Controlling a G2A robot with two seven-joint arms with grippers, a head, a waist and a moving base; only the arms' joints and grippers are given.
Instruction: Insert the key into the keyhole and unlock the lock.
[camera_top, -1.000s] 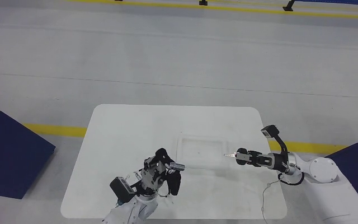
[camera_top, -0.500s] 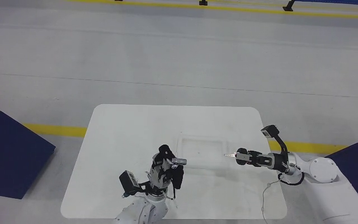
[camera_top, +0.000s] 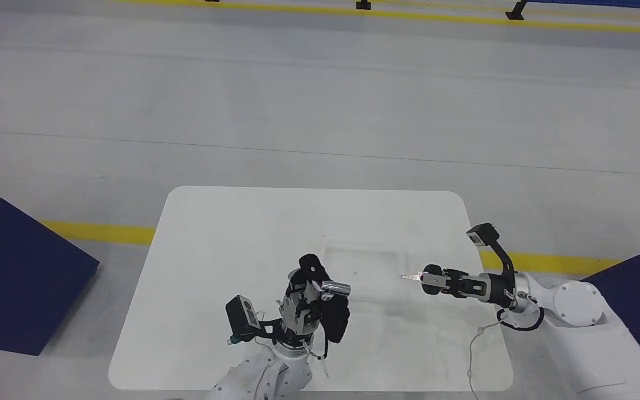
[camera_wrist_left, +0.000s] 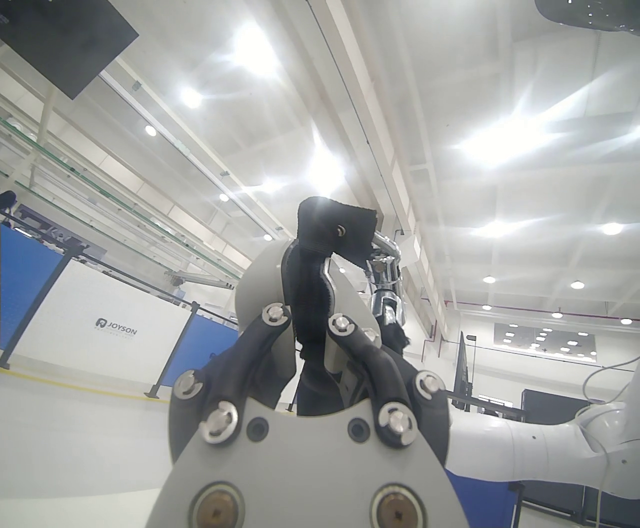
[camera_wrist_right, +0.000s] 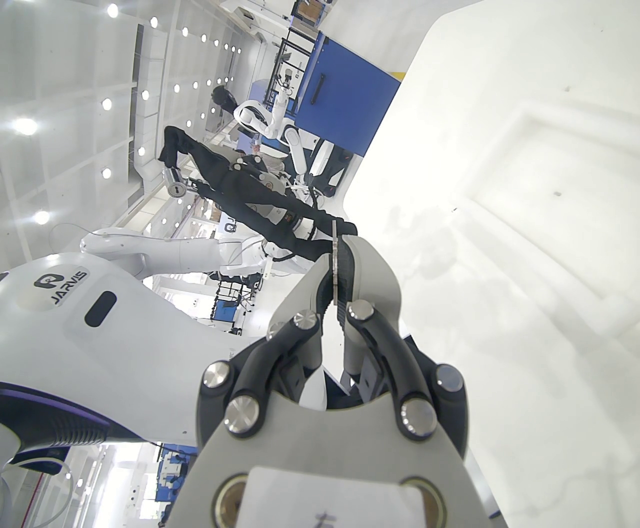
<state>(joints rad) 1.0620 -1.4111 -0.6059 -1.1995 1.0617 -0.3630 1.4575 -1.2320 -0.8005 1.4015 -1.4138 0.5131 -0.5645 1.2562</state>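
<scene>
My left gripper (camera_top: 318, 297) carries a silver padlock (camera_top: 334, 289), held up over the front middle of the white table (camera_top: 220, 250). In the left wrist view the padlock (camera_wrist_left: 384, 282) sits to the right of a black strap between the fingers. My right gripper (camera_top: 432, 279) hovers over the table's right side, shut on a small metal key (camera_top: 408, 277) whose tip points left toward the padlock. In the right wrist view the key (camera_wrist_right: 333, 255) shows edge-on between the fingers, and the padlock (camera_wrist_right: 175, 187) hangs farther off with its round end facing this way. A gap separates key and padlock.
A shallow rectangular recess (camera_top: 360, 262) is pressed into the tabletop between the two grippers. Blue barriers (camera_top: 35, 275) stand on the floor at the left, off the table.
The left arm has carried the padlock to the right, closer to the key. The right arm and key have stayed in place.
</scene>
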